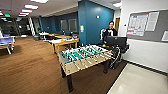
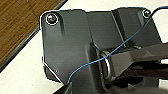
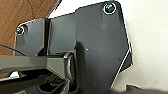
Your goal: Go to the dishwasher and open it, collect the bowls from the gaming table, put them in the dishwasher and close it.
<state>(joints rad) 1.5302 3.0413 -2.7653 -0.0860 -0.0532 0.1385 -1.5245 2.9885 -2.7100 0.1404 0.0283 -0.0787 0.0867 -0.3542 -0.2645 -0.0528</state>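
Gaming table (image 1: 63, 42) stands behind the foosball table (image 1: 83, 57).

We see the gaming table (image 1: 65, 41) standing level on the wood floor beyond the foosball table, near the blue wall: long, glossy white top, yellow edge. Whatever lies on it is too small to tell.

A wide dark grey plate (image 2: 66, 47) is making up the robot's left wrist, with a round shiny fitting (image 2: 51, 19) showing at one corner and another (image 2: 146, 13) at the far corner. A thin blue cable (image 2: 105, 56) is curving across it. The right wrist's matching dark plate (image 3: 100, 47) is carrying similar round fittings (image 3: 109, 8), beside a grey jointed bar (image 3: 37, 63).
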